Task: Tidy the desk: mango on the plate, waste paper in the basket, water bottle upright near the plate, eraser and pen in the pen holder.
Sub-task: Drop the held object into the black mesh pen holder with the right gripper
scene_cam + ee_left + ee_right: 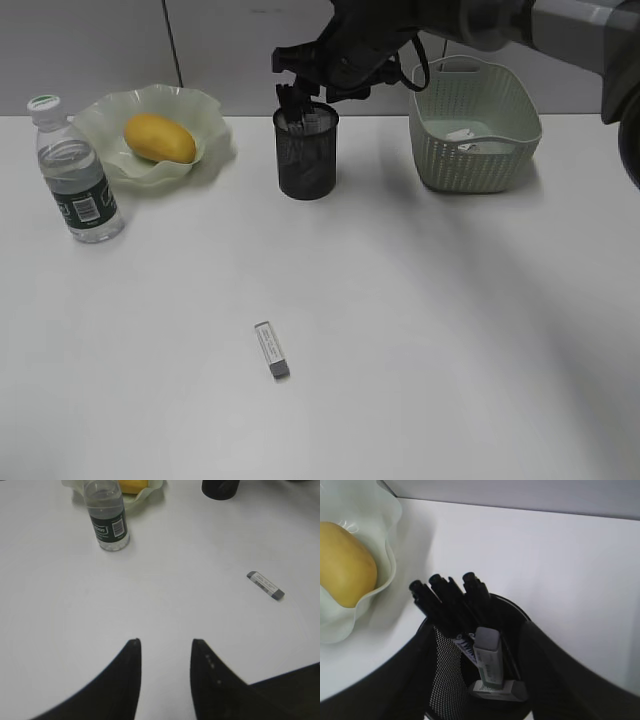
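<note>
Landmark: pen holder, black mesh cup at back centre of desk.

Left gripper nearest camera, well short of holder, jaws narrowly apart, empty. Eraser flat on desk, well in front of holder.

Water bottle upright, left of holder, just beside plate. Mango on plate.

Right gripper over holder, fingers straddling rim, parted. Pens and second eraser inside holder; not held.

Basket right of holder, waste paper inside.

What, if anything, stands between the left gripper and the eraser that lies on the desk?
Nothing visible does. In the left wrist view only bare desk lies between the open left gripper and the eraser, which is ahead and to the right. The water bottle stands well off that path, to the left.
</note>
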Robot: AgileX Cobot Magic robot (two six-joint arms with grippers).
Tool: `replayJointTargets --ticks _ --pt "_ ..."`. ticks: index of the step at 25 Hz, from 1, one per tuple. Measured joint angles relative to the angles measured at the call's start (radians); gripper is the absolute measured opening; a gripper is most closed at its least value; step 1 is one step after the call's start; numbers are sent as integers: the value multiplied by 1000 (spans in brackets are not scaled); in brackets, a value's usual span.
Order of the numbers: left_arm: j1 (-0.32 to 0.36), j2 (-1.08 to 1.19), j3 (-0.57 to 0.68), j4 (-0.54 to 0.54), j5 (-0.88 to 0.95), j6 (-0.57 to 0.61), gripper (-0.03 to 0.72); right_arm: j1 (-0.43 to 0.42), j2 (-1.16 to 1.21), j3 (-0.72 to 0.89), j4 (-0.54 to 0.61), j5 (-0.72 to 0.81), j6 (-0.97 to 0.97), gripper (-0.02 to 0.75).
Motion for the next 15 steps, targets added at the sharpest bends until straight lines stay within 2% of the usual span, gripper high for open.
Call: replayJointTargets --ticks 5,11,15 --pt "0 0 0 0 0 0 259 0 0 -26 3 67 -7 461" --pt "0 0 0 0 0 0 255 0 -11 -150 33 292 -72 465" --pt "0 0 0 0 0 0 255 0 -68 -163 42 436 -109 465"
